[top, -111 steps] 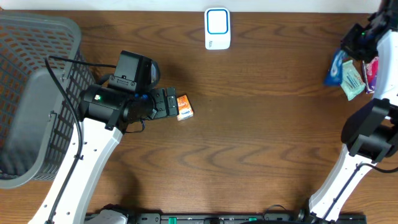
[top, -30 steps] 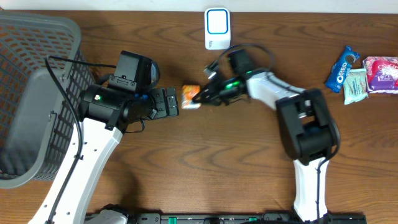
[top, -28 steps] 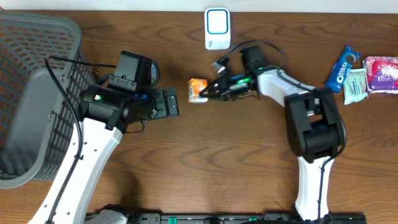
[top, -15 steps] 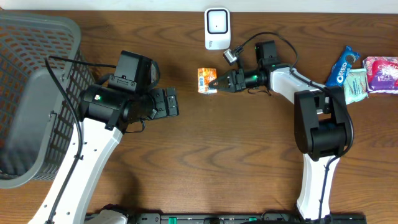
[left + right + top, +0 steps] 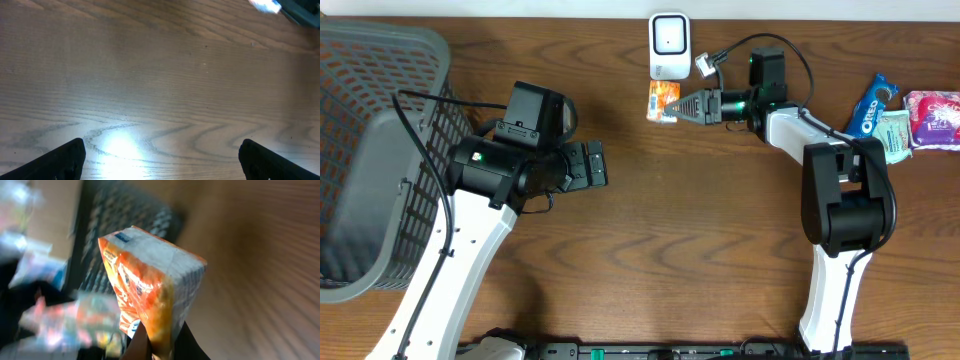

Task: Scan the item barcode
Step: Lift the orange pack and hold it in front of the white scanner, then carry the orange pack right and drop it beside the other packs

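Now holding the packet just beside the scanner.
My right gripper [image 5: 680,104] is clamped on the one orange packet [image 5: 662,102], just below the one white scanner [image 5: 669,45]; I should turn its barcode face slowly toward the window. Left gripper [image 5: 595,165] stands apart, empty. Three snack packs [image 5: 872,105] wait at right, one basket [image 5: 410,60].
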Robot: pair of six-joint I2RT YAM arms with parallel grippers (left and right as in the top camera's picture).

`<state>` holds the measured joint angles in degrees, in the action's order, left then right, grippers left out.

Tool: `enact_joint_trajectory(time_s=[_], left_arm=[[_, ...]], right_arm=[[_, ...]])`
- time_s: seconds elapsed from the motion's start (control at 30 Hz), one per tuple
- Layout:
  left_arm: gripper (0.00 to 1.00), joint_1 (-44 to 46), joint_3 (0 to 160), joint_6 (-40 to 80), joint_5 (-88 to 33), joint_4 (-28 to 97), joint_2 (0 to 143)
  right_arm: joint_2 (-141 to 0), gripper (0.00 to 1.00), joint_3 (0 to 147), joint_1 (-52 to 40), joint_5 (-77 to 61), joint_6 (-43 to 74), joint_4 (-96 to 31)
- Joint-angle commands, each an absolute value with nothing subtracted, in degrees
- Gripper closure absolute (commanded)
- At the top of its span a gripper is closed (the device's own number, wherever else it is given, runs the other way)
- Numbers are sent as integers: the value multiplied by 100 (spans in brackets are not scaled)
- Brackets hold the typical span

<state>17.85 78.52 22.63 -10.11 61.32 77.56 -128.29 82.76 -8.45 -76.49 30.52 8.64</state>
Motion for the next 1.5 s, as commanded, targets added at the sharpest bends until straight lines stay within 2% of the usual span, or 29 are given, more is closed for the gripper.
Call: enact_joint_trajectory(time_s=[0.0,0.13,0.23,0.27,0.37,0.5,0.73,1.03,1.23,1.47], left_arm=[[2,1765,7887,2252,-941,6147,7747],[2,1765,7887,2252,-939,6147,7747],[2,1765,7887,2252,-939,6147,7747],[2,1765,7887,2252,-939,6147,7747],[2,1765,7887,2252,-939,6147,7747],[2,1765,7887,2252,-939,6147,7747],[2,1765,7887,2252,-939,6147,7747],[2,1765,7887,2252,-939,6147,7747],[2,1765,7887,2252,-939,6147,7747],[2,1765,7887,2252,-939,6147,7747]], right_arm=[[-12534,99,8416,-838,-5719,4154,469],[-12077,99,9065,-869,-3583,3542,-1164],[-11922,99,10038,-1031,-1334,2930,-2650],[-11963,99,10678,-1155,-193,2626,-3312],[-12108,99,11483,-1411,1057,1900,-3767],[-12331,99,11898,-1682,1625,1420,-3623],[-12932,99,11937,-2014,1669,1227,-2856],[-13585,99,11935,-2506,2523,-742,-1962],[-13555,99,12075,-2609,3557,-731,-1881],[-13552,99,12637,-2139,4064,-71,-3234]])
